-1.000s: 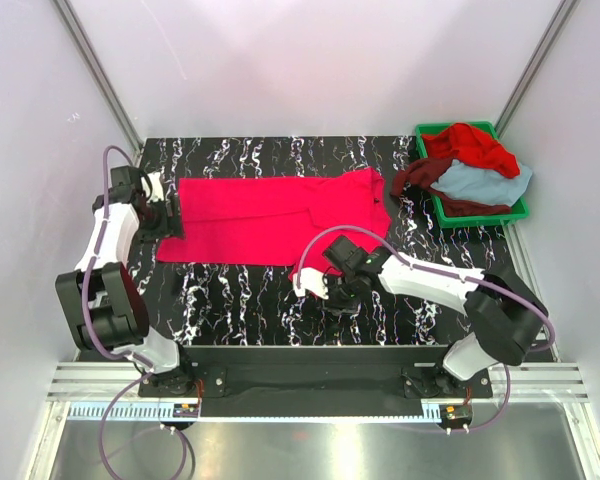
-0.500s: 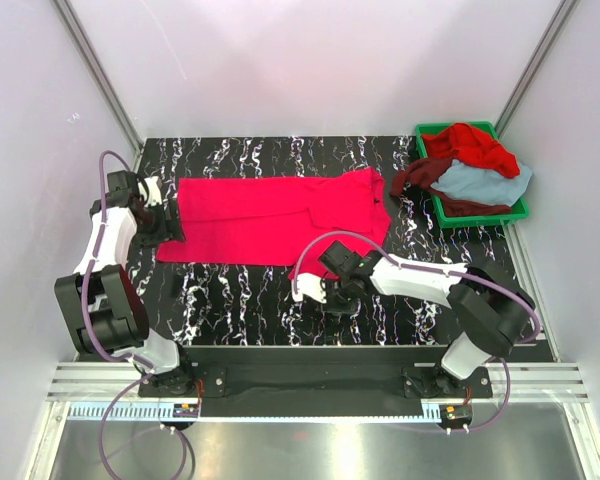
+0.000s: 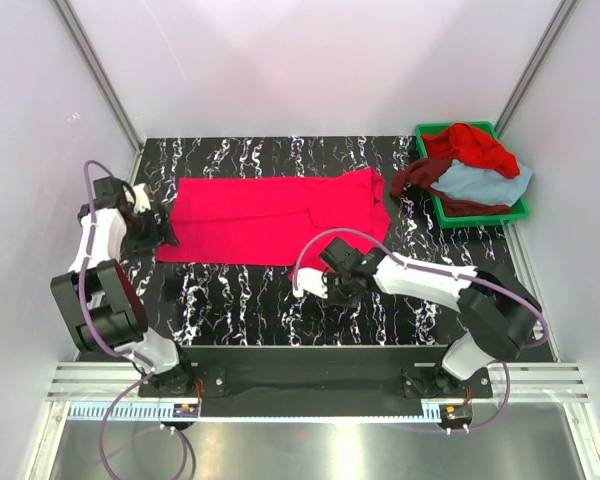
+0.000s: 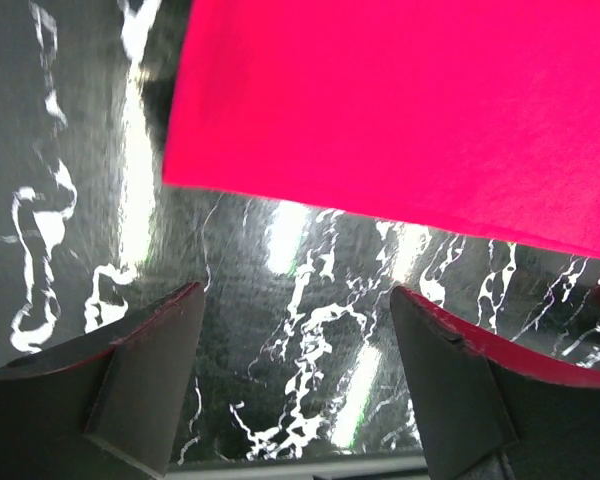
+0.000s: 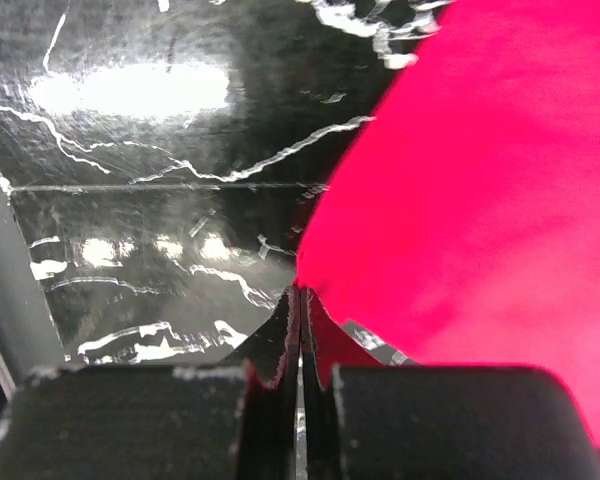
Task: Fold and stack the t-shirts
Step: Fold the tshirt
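A crimson-pink t-shirt point(image 3: 270, 215) lies spread flat across the black marbled table point(image 3: 240, 300). My right gripper point(image 3: 302, 281) sits at the shirt's near right corner. In the right wrist view its jaws point(image 5: 300, 296) are shut, pinching the tip of that pink corner point(image 5: 460, 200). My left gripper point(image 3: 160, 230) is at the shirt's left edge. In the left wrist view it point(image 4: 295, 310) stands open over bare table, with the cloth edge point(image 4: 380, 110) just beyond the fingertips. A brighter red shirt point(image 3: 470, 145), a maroon one point(image 3: 415, 178) and a blue-grey one point(image 3: 485, 183) are heaped at the far right.
The heap of shirts fills a green plastic bin point(image 3: 483, 217) at the table's far right corner, with maroon cloth hanging over its left rim. White walls with metal posts close in the table on three sides.
My right gripper has closed on the shirt's near right corner. My left arm has drawn a little to the left, off the shirt's edge.
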Available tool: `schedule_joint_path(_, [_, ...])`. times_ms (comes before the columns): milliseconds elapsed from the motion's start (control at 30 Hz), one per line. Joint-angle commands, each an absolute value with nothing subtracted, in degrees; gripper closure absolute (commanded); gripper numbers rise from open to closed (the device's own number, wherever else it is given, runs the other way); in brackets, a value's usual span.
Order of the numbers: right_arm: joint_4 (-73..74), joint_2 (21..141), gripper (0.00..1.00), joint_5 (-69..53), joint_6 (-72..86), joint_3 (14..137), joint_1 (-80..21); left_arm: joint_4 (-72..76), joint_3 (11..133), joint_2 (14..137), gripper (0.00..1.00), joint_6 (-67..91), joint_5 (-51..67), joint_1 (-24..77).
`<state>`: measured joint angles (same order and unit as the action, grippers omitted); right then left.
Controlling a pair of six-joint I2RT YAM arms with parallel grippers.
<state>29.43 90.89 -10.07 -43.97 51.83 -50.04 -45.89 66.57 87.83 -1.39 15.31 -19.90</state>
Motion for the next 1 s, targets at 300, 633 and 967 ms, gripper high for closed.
schedule_joint_path(300, [30.85,82.7,1.0,-3.34,-44.38,58.72,-49.75,-51.94,71.01,102.47,0.37,-0.17,24.25,-25.14])
schedule_joint_path(633, [29.09,82.88,1.0,-4.13,-43.33,57.66,-49.57,-51.76,77.25,110.03,0.47,1.39,23.03,-28.47])
schedule_joint_path(967, [27.77,84.64,1.0,-5.36,-42.01,58.27,-49.22,-51.33,84.72,115.84,0.5,1.23,21.71,-29.36])
